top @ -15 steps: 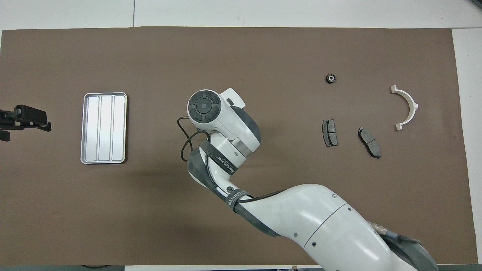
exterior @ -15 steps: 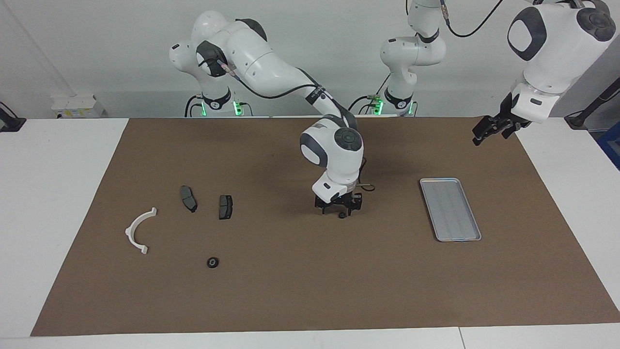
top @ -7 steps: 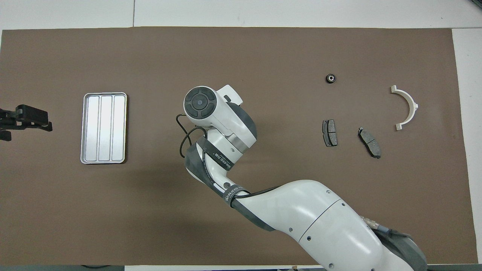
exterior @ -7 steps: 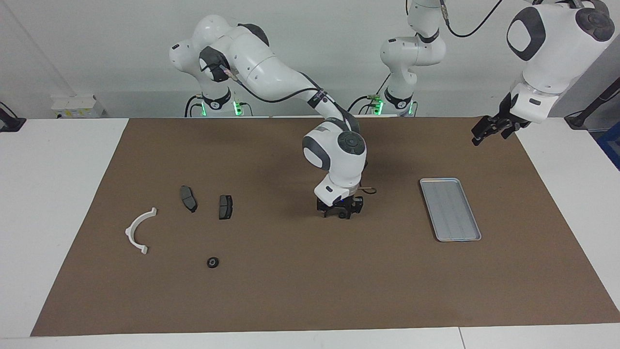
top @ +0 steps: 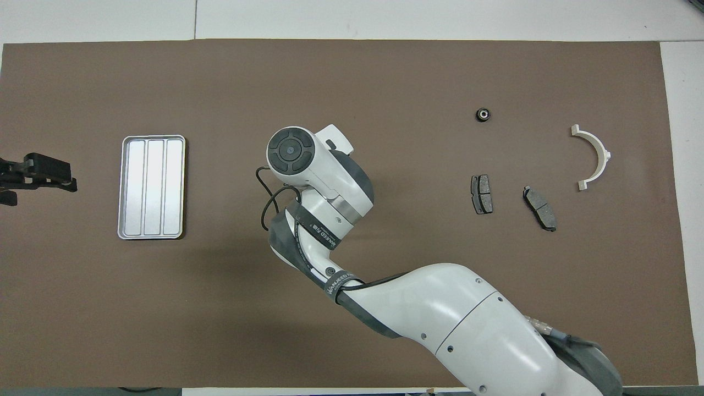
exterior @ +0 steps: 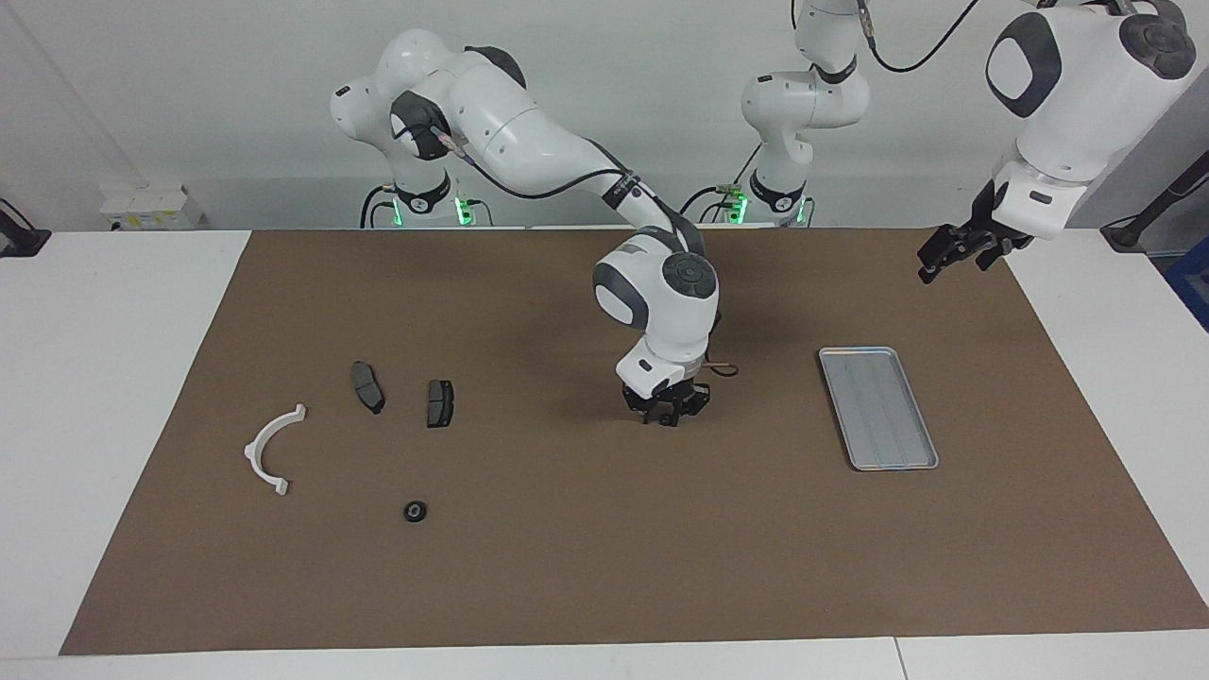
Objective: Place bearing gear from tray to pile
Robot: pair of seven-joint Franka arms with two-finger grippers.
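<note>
The silver-grey ribbed tray lies bare toward the left arm's end of the brown mat; it also shows in the overhead view. A small black bearing gear lies by the pile, farther from the robots than the two dark brake pads. The white plastic arc lies beside them. My right gripper hangs low over the mat's middle, between pile and tray; the wrist hides it from above. My left gripper waits raised past the tray.
The brown mat covers most of the white table. The right arm's forearm and elbow stretch over the robots' side of the mat. Cables hang by the arm bases.
The right wrist has turned and shifted slightly toward the tray, staying low over the mat. The left arm, the gear, the pile and the tray have not moved.
</note>
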